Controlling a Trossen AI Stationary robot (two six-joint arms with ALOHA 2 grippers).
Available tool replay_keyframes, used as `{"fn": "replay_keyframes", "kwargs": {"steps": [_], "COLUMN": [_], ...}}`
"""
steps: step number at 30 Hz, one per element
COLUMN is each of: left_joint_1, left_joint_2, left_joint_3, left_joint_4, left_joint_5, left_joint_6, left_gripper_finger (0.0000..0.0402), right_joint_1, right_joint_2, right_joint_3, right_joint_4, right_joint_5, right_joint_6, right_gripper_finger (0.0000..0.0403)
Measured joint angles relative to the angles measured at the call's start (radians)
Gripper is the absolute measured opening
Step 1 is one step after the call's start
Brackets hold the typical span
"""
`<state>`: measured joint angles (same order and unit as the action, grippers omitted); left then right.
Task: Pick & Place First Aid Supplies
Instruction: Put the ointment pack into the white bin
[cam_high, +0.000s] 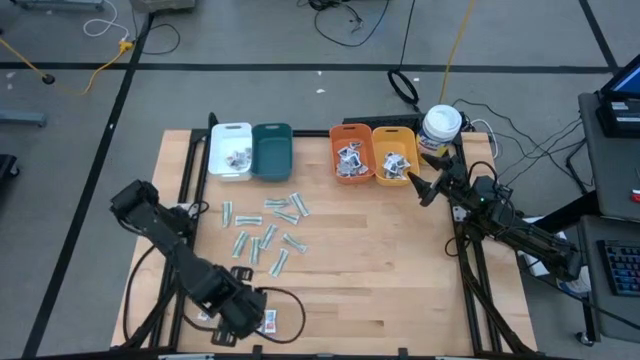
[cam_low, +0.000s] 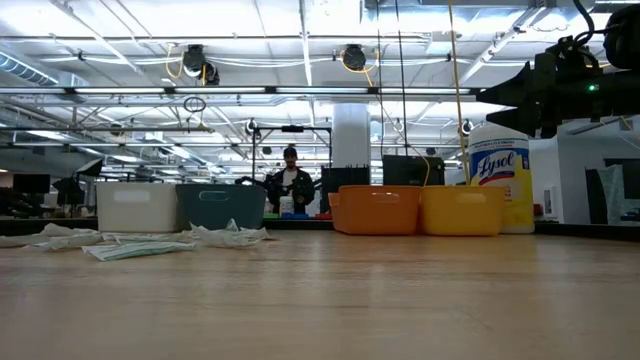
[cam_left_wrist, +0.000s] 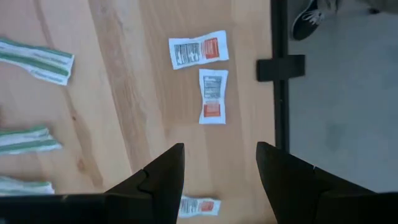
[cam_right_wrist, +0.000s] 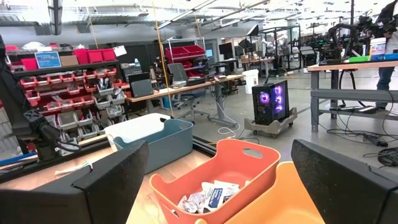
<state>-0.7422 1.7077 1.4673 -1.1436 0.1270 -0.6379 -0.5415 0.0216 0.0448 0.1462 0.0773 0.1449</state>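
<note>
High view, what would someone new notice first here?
A row of four bins at the table's far side: white, teal, orange and yellow, with a white canister beside the yellow one. In front of the teal bin, pale-green strips lie scattered on the wood. The left gripper hangs open over small red-print packets at the near edge, and the right gripper is open by the yellow bin.

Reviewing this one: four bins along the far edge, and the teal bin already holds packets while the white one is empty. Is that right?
Not quite: it is the reverse. The high view shows the white bin holding packets, while the teal bin beside it is empty. The four bins do stand along the far edge.
</note>
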Motion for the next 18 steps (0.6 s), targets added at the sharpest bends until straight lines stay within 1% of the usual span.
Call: {"fn": "replay_keyframes", "kwargs": {"steps": [9,18], "left_joint_1": [-0.004,-0.018], "left_joint_2": [0.141,0.258], "left_joint_3": [0.0,0.0], "left_joint_4": [0.013,0.177], "left_joint_5": [0.01,0.026], "left_joint_6": [0.015,0.061], "left_gripper_finger": [0.0203,0.0202], "right_joint_1": [0.0,0.0], "right_joint_2": [0.0,0.0], "right_joint_3": [0.0,0.0], "right_joint_4": [0.0,0.0], "right_joint_5": [0.0,0.0], "right_joint_6": [0.0,0.0], "right_gripper_finger": [0.0392,0.0392]}}
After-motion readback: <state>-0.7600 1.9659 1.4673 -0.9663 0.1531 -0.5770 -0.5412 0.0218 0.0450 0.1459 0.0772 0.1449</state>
